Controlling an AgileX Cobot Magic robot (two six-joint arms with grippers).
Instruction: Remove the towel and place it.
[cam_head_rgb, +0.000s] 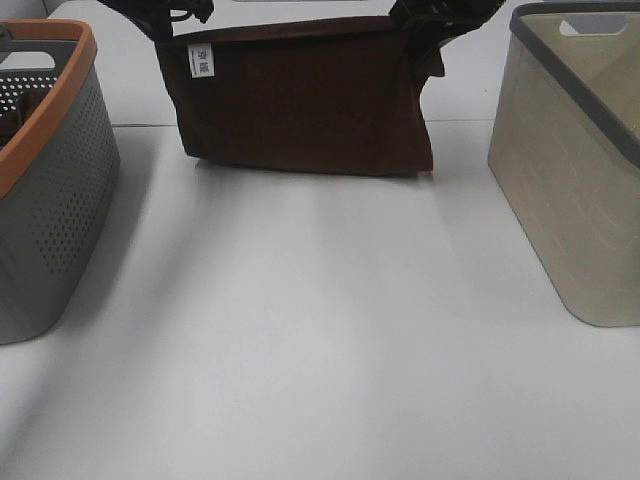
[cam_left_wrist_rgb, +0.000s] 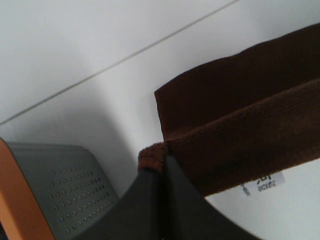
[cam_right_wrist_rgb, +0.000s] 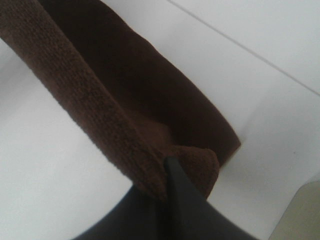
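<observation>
The dark brown towel (cam_head_rgb: 300, 95) hangs stretched between my two grippers at the far middle of the white table, its lower edge touching or just above the surface. A small white label (cam_head_rgb: 200, 60) shows near its upper left corner. My left gripper (cam_head_rgb: 172, 22) is shut on the towel's upper left corner (cam_left_wrist_rgb: 152, 157). My right gripper (cam_head_rgb: 420, 20) is shut on the upper right corner (cam_right_wrist_rgb: 192, 165). In both wrist views the dark fingers (cam_left_wrist_rgb: 160, 200) pinch the hemmed edge, and the cloth (cam_right_wrist_rgb: 110, 100) sags away between them.
A grey perforated basket with an orange rim (cam_head_rgb: 50, 170) stands at the left edge. A beige basket with a grey rim (cam_head_rgb: 570, 160) stands at the right edge. White table (cam_head_rgb: 320, 330) lies between them in front of the towel.
</observation>
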